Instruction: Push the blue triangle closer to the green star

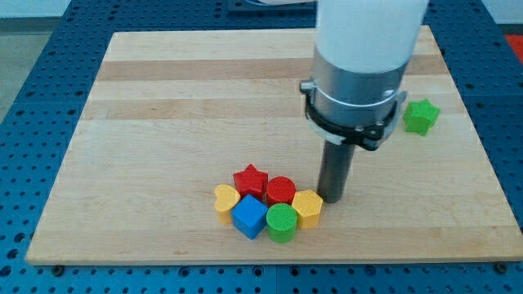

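Observation:
The green star lies near the view's right edge of the wooden board. No blue triangle shows in this view; the arm's wide body hides part of the board at the upper middle. My tip rests on the board just right of a cluster of blocks, close beside the yellow hexagon. The tip is well below and left of the green star.
The cluster at the bottom middle holds a red star, a red cylinder, a yellow heart, a blue cube and a green cylinder. The board's bottom edge runs just below them.

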